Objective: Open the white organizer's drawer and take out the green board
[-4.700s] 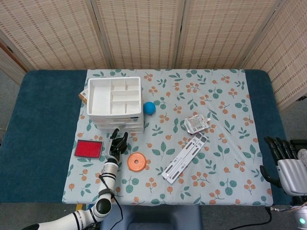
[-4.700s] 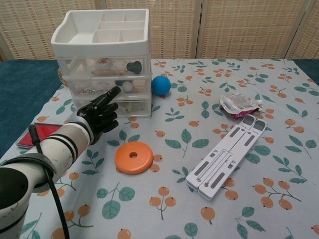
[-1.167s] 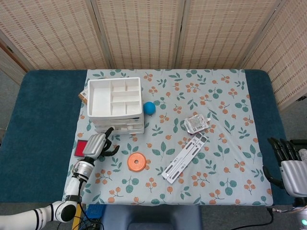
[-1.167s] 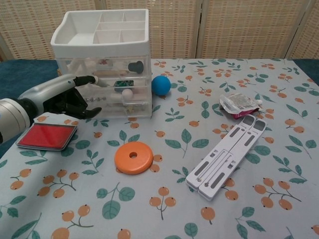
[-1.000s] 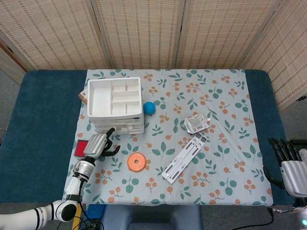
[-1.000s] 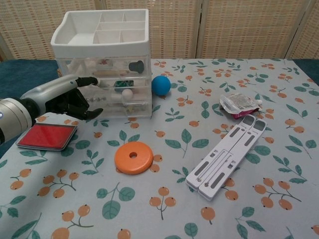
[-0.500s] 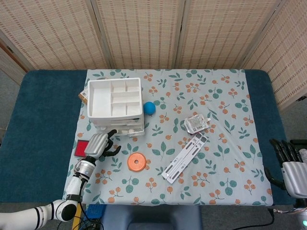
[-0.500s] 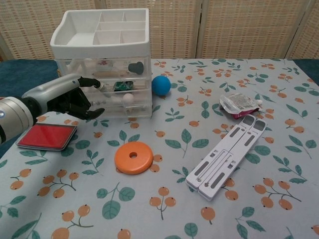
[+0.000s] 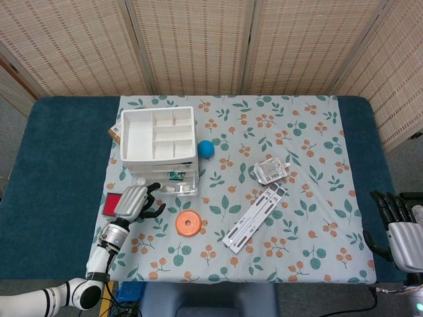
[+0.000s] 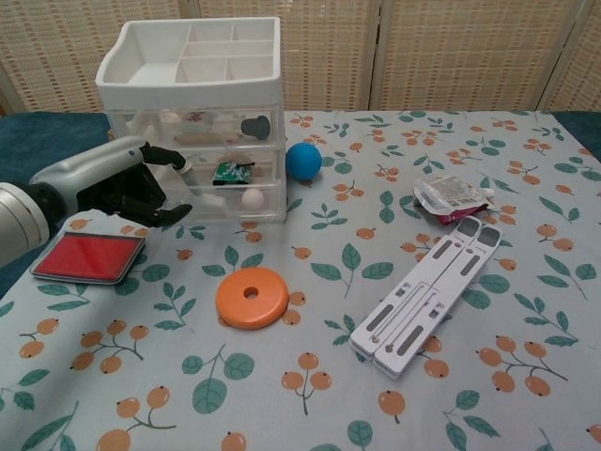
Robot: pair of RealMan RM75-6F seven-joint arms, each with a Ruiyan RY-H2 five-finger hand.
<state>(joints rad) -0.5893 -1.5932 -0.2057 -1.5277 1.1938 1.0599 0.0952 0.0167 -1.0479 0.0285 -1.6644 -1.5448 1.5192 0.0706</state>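
Boxy white plastic organizer (image 10: pixel 192 113), clear drawer (image 10: pixel 221 188) ajar

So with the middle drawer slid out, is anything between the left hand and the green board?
Nothing visible. The green board lies exposed in the pulled-out middle drawer, right of the left hand at that drawer's front.

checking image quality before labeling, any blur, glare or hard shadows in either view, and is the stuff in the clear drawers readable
Head view: even, soft light, sharp throughout, only faint shadows beside the white organizer. Chest view: also evenly lit, no strong glare; the left hand near the frame edge looks slightly soft, and the clear drawer fronts blur their contents, though the green board shows as a small dark-green patch.
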